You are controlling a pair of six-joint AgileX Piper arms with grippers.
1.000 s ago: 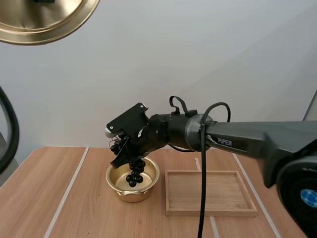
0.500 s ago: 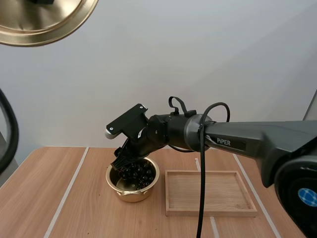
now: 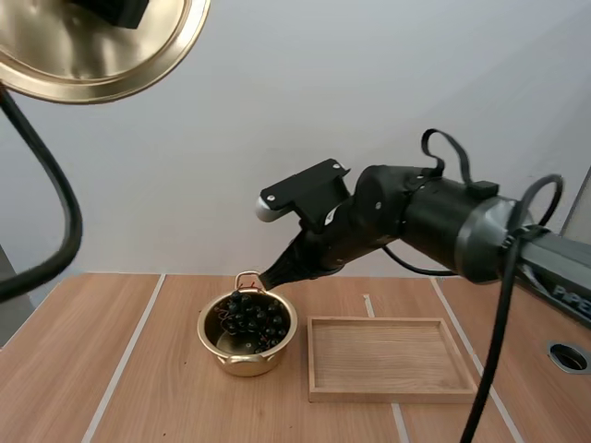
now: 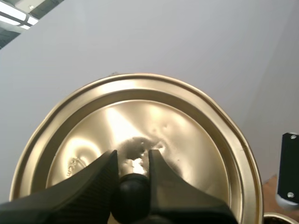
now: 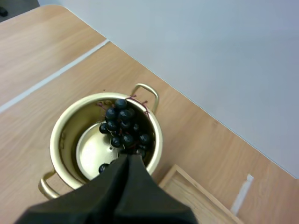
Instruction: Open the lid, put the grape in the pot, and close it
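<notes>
Hovering over grapes (image 3: 251, 317) in the pot (image 3: 244, 356) beside tray (image 3: 388, 355), right gripper (image 3: 269, 277) is closed; left gripper (image 4: 132, 157) clamps lid (image 4: 187, 140).

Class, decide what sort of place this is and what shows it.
Probably a robot test bench: a wooden table, the right gripper over a gold pot of grapes, the left gripper holding the lid.

Glossy metal pot (image 3: 246, 356), lid (image 3: 76, 48); probably matt wooden tray (image 3: 388, 355)

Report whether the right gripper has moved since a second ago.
Yes. The right gripper has risen out of the pot and drawn back toward the right. Its tip is now above the pot's far rim, and the grapes lie inside.
</notes>
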